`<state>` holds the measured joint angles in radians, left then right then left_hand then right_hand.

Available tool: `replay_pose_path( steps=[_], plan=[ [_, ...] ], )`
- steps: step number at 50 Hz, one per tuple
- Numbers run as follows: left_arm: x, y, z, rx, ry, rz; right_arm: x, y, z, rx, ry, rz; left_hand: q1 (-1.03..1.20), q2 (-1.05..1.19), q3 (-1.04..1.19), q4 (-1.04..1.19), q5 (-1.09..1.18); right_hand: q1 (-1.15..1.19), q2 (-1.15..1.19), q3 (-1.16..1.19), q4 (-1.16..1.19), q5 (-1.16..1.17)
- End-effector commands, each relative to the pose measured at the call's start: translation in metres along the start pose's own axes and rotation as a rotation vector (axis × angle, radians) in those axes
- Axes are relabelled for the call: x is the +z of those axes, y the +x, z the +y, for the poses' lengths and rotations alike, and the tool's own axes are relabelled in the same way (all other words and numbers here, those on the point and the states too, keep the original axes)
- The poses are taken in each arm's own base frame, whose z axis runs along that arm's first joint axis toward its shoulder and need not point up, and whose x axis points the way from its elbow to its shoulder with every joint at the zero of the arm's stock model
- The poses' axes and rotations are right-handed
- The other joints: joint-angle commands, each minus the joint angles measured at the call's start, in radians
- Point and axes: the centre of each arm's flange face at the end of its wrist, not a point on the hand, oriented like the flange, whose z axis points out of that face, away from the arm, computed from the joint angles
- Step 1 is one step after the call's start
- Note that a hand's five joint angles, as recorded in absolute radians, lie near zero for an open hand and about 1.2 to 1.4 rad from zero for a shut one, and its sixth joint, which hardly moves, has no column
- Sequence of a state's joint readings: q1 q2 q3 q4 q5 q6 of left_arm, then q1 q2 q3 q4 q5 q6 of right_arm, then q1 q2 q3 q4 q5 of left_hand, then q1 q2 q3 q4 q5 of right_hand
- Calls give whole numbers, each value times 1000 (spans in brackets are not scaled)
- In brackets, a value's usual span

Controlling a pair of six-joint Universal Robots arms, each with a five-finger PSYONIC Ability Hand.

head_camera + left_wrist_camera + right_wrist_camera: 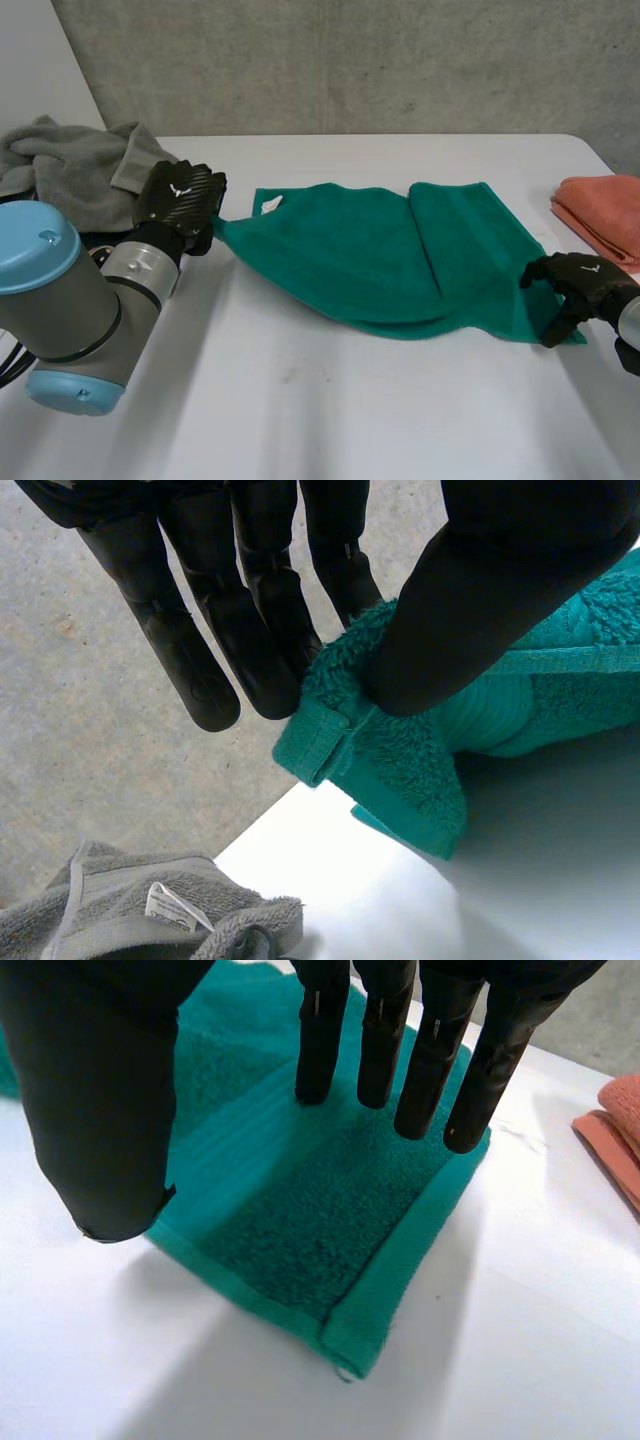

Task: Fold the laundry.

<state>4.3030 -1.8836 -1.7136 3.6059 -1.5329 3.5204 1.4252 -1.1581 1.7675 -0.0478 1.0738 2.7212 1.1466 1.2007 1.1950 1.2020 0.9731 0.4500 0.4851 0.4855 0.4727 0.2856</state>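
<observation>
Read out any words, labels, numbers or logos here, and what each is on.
No text is readable.
White tag on the green towel: too small to read.
White label on the grey towel: print illegible.
Small white emblem on the left hand, another on the right hand: no letters.

A white counter (300, 420) is being bounded at its far edge by a rough grey concrete wall (350, 60).

Head camera: behind and between the arms, looking down on the white worktop (300, 400). Wrist cameras: close, along each palm. Shared: green terry towel (380, 260), left hand (182, 195) at its 9 o'clock corner, right hand (578, 285) at 4 o'clock.
</observation>
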Motion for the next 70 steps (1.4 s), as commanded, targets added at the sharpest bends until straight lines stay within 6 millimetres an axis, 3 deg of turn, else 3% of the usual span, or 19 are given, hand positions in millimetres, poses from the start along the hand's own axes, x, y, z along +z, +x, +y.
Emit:
replay_pose_path(
  steps=[1,14,21,36,42,44,46,52,57,62,67,70],
  plan=[
    [1,-2,1,0,-2,-5,17,4,9,-58,2,2,250,196,201,194,249,81,46,46,59,71],
    [1,-2,1,0,-2,-3,32,1,13,-73,1,-16,250,196,201,194,249,140,105,104,117,130],
    [2,-2,1,0,-2,-5,37,2,11,-82,12,-16,250,196,201,194,249,331,295,295,308,321],
    [2,-3,2,0,-2,-7,49,0,3,-110,38,-21,250,196,201,194,249,363,328,328,340,353],
    [2,-5,2,0,-4,-12,53,2,-1,-128,69,-10,250,196,201,194,249,589,554,553,566,579],
    [2,-5,3,0,-6,-15,53,3,-7,-141,96,4,250,196,201,194,249,913,878,877,890,903],
    [3,-6,1,0,-3,-16,52,6,-11,-147,106,20,250,196,201,194,249,946,911,911,924,936],
    [-1,-18,-5,14,-16,-41,33,19,-46,-183,174,112,250,196,201,194,249,946,911,911,924,936],
    [-17,-39,-16,15,-87,-68,-7,13,-71,-250,91,101,250,196,201,194,249,946,911,911,924,936],
    [-49,-46,-21,48,-226,-34,-45,4,-72,-395,-89,37,250,196,201,194,249,946,911,911,924,936],
    [-82,-38,-9,204,-404,73,-82,2,-52,-502,-352,-57,250,196,201,194,249,946,911,911,924,936],
    [-96,-30,6,294,-493,154,-86,0,-42,-499,-404,-87,250,196,201,194,249,946,911,911,924,936]
  ],
)
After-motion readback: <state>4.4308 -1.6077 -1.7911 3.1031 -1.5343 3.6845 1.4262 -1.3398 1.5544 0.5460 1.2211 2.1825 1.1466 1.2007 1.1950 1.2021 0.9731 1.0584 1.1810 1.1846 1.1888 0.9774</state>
